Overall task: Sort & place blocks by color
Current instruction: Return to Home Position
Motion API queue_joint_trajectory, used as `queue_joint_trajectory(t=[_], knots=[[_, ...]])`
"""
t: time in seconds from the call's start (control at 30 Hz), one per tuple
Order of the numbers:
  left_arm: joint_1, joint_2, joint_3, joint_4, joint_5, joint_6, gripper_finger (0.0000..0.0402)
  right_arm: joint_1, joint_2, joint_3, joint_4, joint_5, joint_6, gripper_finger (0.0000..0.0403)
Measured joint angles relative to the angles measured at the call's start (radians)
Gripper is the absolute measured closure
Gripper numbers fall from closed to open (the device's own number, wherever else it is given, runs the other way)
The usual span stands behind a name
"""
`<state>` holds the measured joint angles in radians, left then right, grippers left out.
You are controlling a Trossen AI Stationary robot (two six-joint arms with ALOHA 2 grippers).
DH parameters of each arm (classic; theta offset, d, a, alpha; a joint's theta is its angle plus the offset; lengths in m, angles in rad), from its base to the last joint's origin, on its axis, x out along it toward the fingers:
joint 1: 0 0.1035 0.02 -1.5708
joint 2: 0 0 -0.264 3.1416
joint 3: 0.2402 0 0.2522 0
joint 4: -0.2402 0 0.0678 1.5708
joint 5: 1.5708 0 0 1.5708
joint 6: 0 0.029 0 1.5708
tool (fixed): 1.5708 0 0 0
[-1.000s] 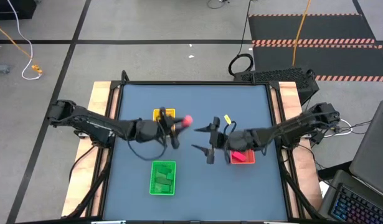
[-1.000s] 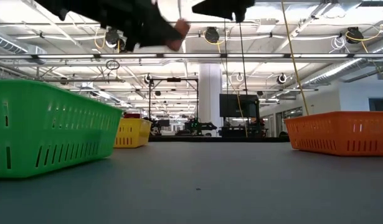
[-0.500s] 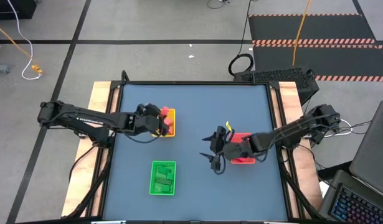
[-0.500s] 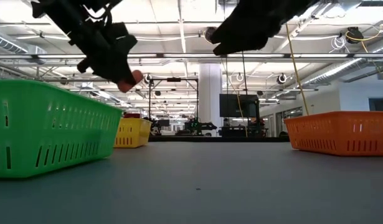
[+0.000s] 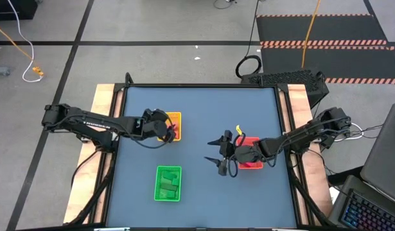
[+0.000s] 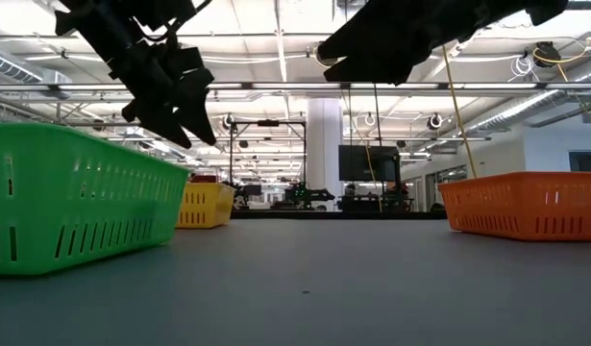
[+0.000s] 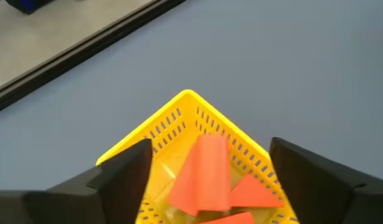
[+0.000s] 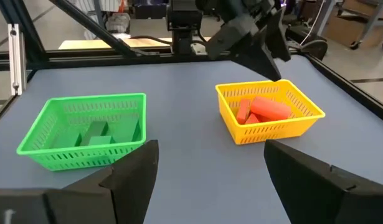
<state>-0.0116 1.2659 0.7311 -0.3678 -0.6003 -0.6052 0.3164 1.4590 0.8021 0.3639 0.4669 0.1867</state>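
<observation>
My left gripper (image 5: 167, 129) hovers open over the yellow tray (image 5: 173, 122), which sits left of the table's centre. Its fingers (image 7: 126, 171) stand wide apart above salmon-pink blocks: a rectangle (image 7: 200, 174) and a triangle (image 7: 253, 190) lie in the tray. My right gripper (image 5: 221, 154) is open above the table with nothing between its fingers. It is just left of the red tray (image 5: 250, 161), which holds red blocks. The green tray (image 5: 167, 183), near the front, holds green blocks (image 8: 94, 134).
All three trays stand on the blue table top (image 5: 203, 102), with wooden strips (image 5: 107, 96) along its left and right sides. In the low view the green tray (image 6: 74, 197) is close on the left and the red tray (image 6: 526, 205) is on the right.
My left gripper has carried a salmon-pink block from the table's middle toward the left edge, over the yellow tray. There it has opened and let go, and the block now lies in the tray. My right gripper has drifted slightly toward the near edge.
</observation>
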Motion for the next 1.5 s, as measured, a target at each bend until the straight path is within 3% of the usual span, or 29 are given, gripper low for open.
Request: queue_joint_trajectory(t=[0.17, 0.27, 0.37, 0.5, 0.6, 0.73, 0.9, 1.03, 1.23, 1.3, 1.5], knots=[[-0.001, 0.0, 0.0, 0.029, 0.0, 0.0, 0.0042, 0.0, 0.0, 0.0, -0.009, 0.0, -0.001, 0.0117], [-0.003, -0.003, 0.0, 0.084, 0.007, 0.026, 0.0042, 0.0, 0.0, 0.0, -0.018, 0.0, -0.005, 0.0117], [-0.008, -0.016, 0.0, 0.194, 0.08, 0.102, 0.0052, 0.0, -0.01, 0.0, -0.033, 0.0, -0.018, 0.0117], [-0.034, -0.053, 0.0, 0.331, 0.232, 0.229, 0.0075, 0.0, -0.086, -0.001, -0.124, 0.001, -0.017, 0.0117], [-0.068, -0.113, 0.0, 0.345, 0.309, 0.285, 0.0097, 0.008, -0.18, -0.001, -0.241, 0.002, 0.01, 0.0117], [-0.131, -0.199, -0.005, 0.356, 0.312, 0.377, 0.0136, 0.035, -0.295, -0.03, -0.325, 0.012, 0.013, 0.0117], [-0.208, -0.246, -0.03, 0.373, 0.312, 0.479, 0.0204, 0.057, -0.422, -0.181, -0.325, 0.114, 0.007, 0.0134], [-0.229, -0.26, -0.048, 0.376, 0.272, 0.504, 0.0267, 0.04, -0.538, -0.286, -0.312, 0.134, -0.014, 0.0183], [-0.224, -0.332, -0.101, 0.395, 0.267, 0.508, 0.0379, 0.015, -0.719, -0.371, -0.305, 0.079, -0.071, 0.0339], [-0.224, -0.377, -0.145, 0.431, 0.268, 0.511, 0.0393, 0.003, -0.775, -0.4, -0.305, 0.037, -0.08, 0.0385], [-0.224, -0.543, -0.354, 0.644, 0.278, 0.562, 0.0398, -0.026, -0.925, -0.537, -0.234, -0.001, -0.118, 0.0395]])
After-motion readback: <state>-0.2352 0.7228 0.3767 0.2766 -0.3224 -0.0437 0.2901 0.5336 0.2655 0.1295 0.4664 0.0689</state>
